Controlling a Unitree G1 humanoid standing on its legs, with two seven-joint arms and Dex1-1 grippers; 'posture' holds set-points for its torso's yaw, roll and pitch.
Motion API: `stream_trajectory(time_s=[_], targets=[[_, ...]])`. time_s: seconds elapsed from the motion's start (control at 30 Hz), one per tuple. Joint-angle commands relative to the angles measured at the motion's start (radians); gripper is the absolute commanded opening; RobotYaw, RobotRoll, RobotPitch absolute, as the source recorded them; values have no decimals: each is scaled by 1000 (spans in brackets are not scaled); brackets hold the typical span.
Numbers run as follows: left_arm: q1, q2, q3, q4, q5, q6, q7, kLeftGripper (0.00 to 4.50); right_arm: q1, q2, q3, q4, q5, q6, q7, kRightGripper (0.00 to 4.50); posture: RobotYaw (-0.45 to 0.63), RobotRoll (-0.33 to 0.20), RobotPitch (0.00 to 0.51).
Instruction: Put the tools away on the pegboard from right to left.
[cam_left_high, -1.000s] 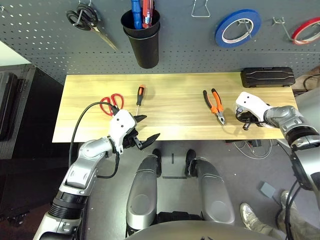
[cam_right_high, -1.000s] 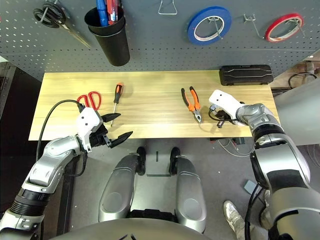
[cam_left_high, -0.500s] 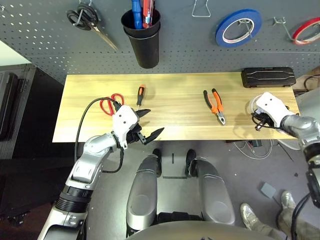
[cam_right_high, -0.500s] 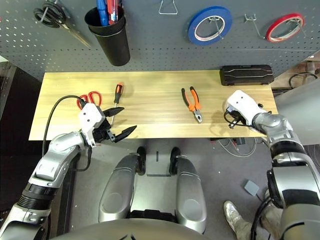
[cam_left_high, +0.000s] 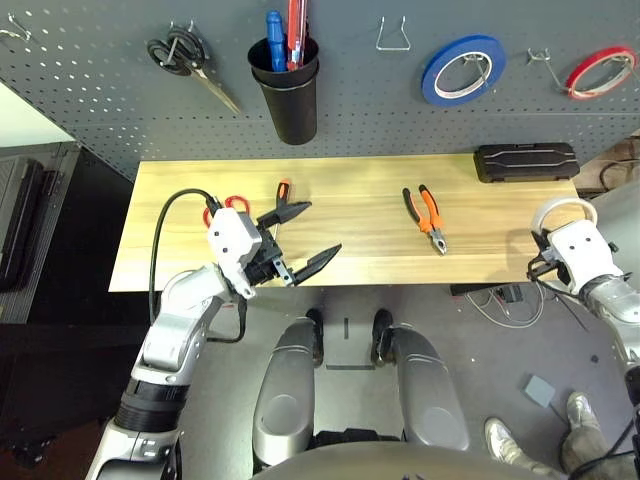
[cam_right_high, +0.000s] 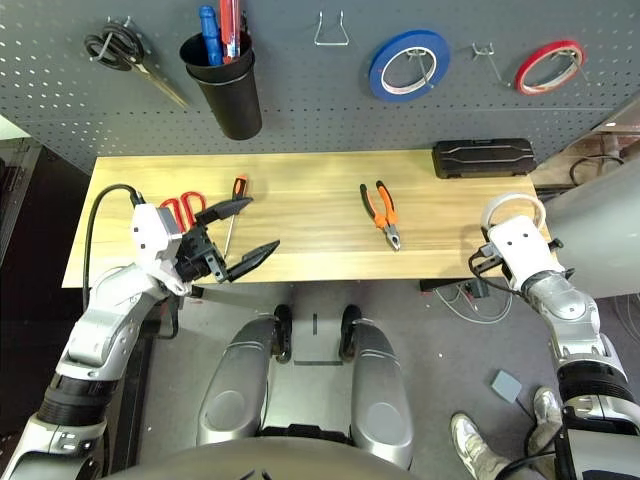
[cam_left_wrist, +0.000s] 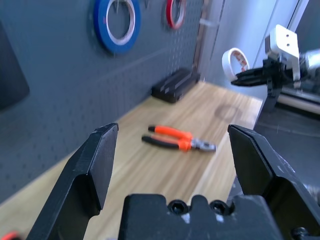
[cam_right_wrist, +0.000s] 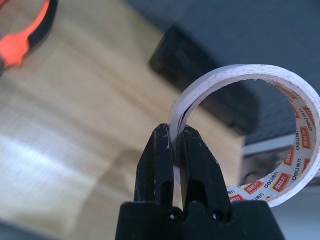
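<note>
Now right gripper (cam_right_wrist: 173, 145) pinches the white tape roll's (cam_right_wrist: 295, 125) rim.

wooden table (cam_left_high: 360, 255): pliers (cam_left_high: 426, 217), screwdriver (cam_right_high: 234, 206), red scissors (cam_right_high: 181, 211), black case (cam_left_high: 526, 161).

A workshop or tool bench: a dark grey pegboard (cam_left_high: 100, 90) stands along the far edge of a light wooden table (cam_left_high: 360, 250). Black-handled scissors (cam_left_high: 185, 62), tape rolls (cam_left_high: 462, 70) and a black cup (cam_left_high: 288, 90) of tools hang on it, and a black tool case (cam_left_high: 527, 161) lies at the table's far right corner.
</note>
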Motion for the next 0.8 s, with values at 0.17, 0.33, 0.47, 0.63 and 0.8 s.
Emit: stream_trajectory(time_s=[0.17,0.33,0.47,0.63,0.8], targets=[[-35,-1,-8,-65,-40,-14,-28,4500,-25,-3,-8,-9,-51,-95,-111,34,145,0,234],[-58,-3,-25,-95,-49,-3,-28,4500,-95,-17,0,16,-75,-162,-137,34,150,0,229],[-71,1,-40,-109,-45,11,-30,4500,-151,-13,14,21,-78,-176,-122,34,151,0,230],[-92,14,-61,-124,-37,31,-33,4500,-240,7,34,39,-69,-175,-93,34,154,0,233],[-108,33,-79,-128,-25,45,-45,4500,-332,28,58,79,-68,-142,-68,34,158,0,234]])
